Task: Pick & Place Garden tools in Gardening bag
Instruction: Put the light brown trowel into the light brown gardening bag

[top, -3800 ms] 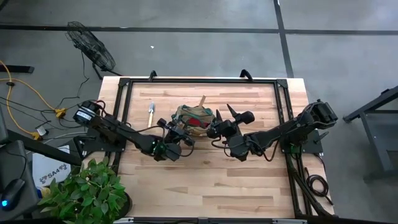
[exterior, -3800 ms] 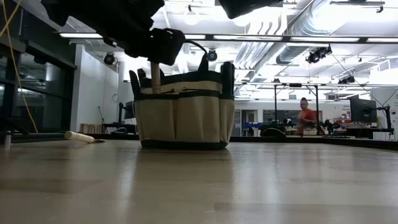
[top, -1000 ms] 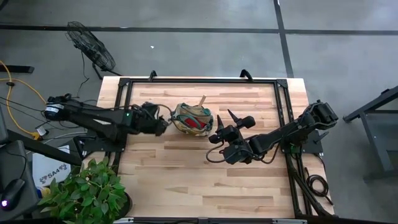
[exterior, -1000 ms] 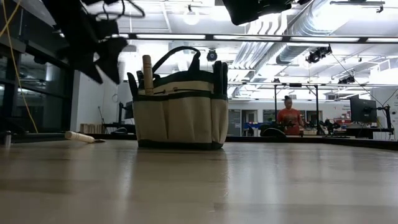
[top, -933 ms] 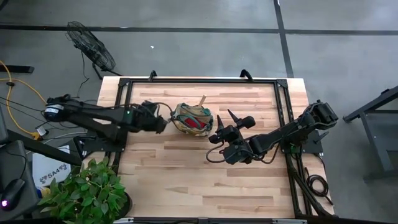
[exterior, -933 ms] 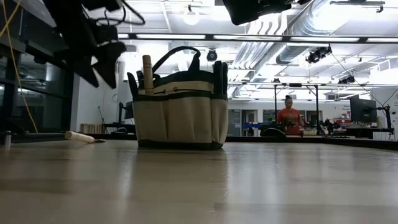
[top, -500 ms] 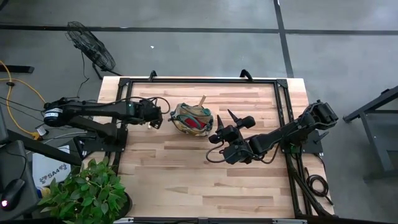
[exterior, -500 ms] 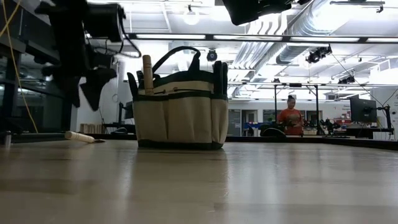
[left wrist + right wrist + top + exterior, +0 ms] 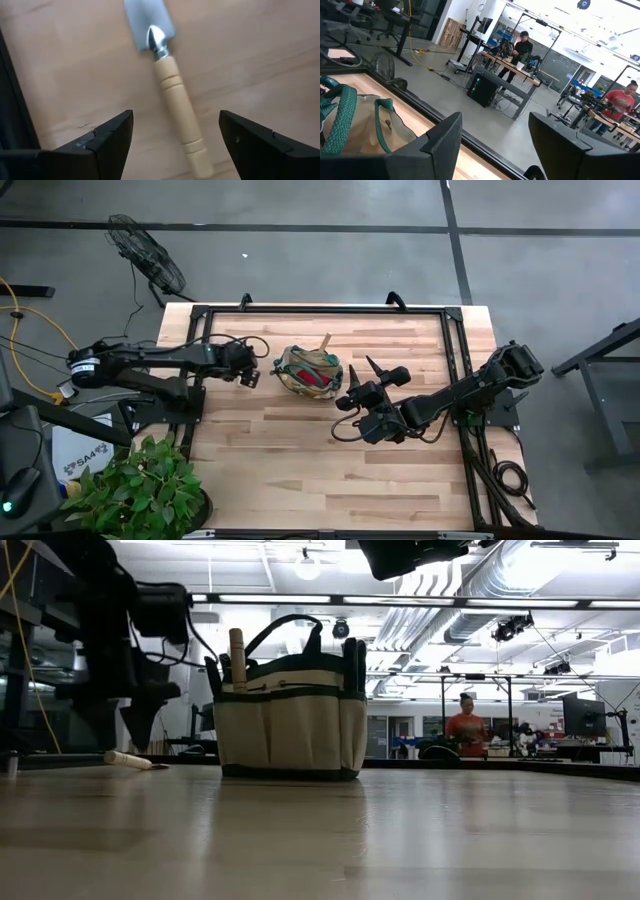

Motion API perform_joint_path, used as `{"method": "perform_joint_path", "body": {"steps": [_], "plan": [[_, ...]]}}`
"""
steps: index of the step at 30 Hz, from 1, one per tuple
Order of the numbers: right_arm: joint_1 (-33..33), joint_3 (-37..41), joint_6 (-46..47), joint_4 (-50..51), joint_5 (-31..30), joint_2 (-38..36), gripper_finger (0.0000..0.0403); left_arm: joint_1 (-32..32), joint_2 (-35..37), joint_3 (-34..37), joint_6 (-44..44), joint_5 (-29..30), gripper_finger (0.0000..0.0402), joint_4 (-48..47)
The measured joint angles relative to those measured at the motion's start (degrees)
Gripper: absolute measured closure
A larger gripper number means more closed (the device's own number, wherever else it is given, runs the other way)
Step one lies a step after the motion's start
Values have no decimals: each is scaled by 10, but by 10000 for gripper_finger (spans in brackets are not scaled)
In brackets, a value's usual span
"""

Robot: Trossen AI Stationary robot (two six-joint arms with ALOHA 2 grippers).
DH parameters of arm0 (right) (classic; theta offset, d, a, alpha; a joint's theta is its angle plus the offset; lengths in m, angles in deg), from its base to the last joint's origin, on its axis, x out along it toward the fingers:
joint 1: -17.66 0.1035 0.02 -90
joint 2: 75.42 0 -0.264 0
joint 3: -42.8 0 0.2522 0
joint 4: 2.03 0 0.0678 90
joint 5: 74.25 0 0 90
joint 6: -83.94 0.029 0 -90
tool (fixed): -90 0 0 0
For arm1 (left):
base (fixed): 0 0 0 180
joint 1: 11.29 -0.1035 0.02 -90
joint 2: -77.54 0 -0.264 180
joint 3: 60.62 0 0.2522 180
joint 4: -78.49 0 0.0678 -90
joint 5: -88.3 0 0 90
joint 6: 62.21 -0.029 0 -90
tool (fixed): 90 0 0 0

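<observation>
A trowel with a metal blade and a pale wooden handle lies flat on the table at the far left; its handle also shows in the low view. My left gripper is open above it, one finger on either side of the handle, touching nothing; it also shows in the high view and the low view. The beige bag with green trim stands upright at mid-table, with something red and wooden handles in it. My right gripper is open and empty, raised right of the bag.
A black frame runs around the table's far and side edges, close to the trowel. A plant stands off the near left corner. People stand in the room beyond. Bare wood lies near the front edge.
My left gripper has gone from beside the bag toward the table's left and far edges and down, and now hangs low over the trowel. The bag and my right arm have shifted slightly; the trowel has kept still.
</observation>
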Motion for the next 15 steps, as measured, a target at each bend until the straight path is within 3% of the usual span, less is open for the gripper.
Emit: {"method": "perform_joint_path", "body": {"steps": [6, 15], "plan": [[0, 0, 1, 0, 0, 0, 180, -5, 0, 36, 3, -25, 125, 42], [0, 0, 1, 0, 0, 0, 180, -5, 0, 48, 4, -32, 189, 65]]}}
